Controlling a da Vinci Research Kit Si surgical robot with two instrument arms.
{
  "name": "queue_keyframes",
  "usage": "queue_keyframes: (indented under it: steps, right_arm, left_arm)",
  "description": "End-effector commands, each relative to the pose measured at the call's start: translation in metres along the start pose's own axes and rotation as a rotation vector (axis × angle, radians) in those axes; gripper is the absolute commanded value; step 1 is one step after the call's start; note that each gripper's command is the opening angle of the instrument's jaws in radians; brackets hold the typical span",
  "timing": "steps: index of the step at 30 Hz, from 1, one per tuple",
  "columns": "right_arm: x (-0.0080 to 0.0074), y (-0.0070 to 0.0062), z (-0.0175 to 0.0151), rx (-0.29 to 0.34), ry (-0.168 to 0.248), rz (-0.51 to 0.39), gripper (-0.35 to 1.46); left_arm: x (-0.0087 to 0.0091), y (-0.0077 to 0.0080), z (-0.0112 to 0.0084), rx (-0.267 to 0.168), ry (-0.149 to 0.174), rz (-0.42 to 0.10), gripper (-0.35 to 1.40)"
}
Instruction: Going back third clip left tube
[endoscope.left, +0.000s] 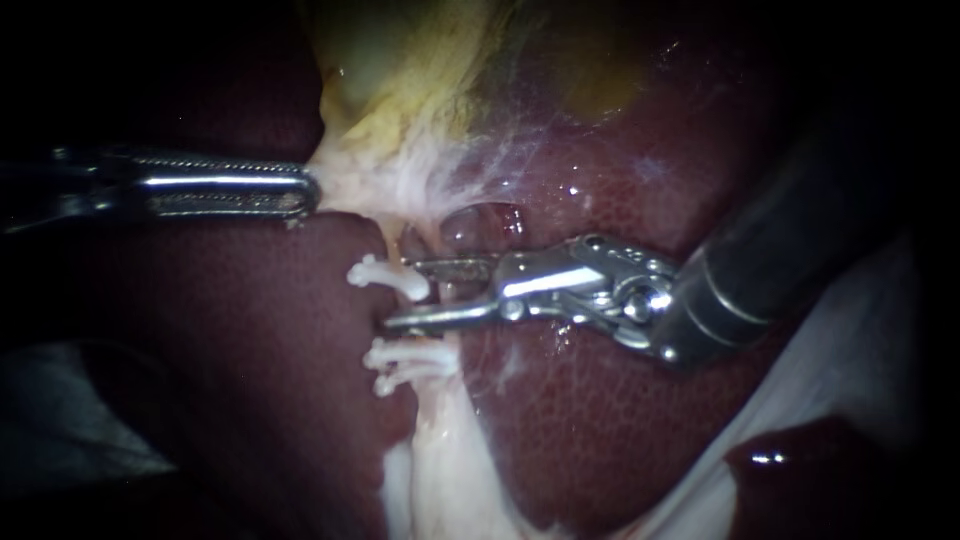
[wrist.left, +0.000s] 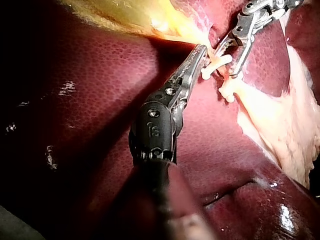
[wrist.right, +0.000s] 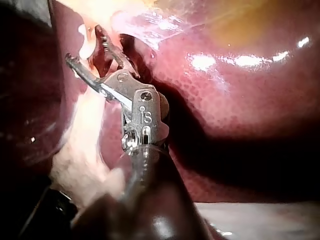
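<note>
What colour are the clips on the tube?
White. The clips stand out against the dark red liver, best in the endoscope view.

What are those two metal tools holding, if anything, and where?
Left instrument grips the gallbladder by its pale lower edge; right instrument, open around the tube, holds nothing.

The right instrument (endoscope.left: 402, 294) blurs along its shaft.

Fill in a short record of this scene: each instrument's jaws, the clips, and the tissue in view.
Left instrument: jaws shut on pale tissue just below the gallbladder
Right instrument: jaws open, tips beside the upper clip
Lower clips: white, below the right jaws, not touched by them
Surrounding tissue: dark red liver
</note>
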Motion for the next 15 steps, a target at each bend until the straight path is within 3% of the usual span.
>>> queue_keyframes:
  steps: [1, 5, 11, 15]
  right_arm:
    - [0.0, -0.0005, -0.0003, -0.02, -0.024, -0.055, 0.5]
    - [-0.0002, -0.0024, -0.0025, -0.052, -0.086, -0.215, 0.5]
    - [0.0006, -0.0037, -0.0073, -0.101, -0.092, -0.289, 0.5]
    - [0.0017, -0.0047, -0.0112, -0.101, -0.099, -0.334, 0.5]
  left_arm:
    - [0.0001, 0.0, 0.0, -0.002, 0.0, 0.0, -0.35]
    - [0.0001, 0.0, -0.0001, -0.002, 0.0, 0.0, -0.35]
    - [0.0001, 0.0, -0.0003, -0.003, 0.0, 0.0, -0.35]
    - [0.0001, 0.0, -0.0003, -0.003, 0.0, 0.0, -0.35]
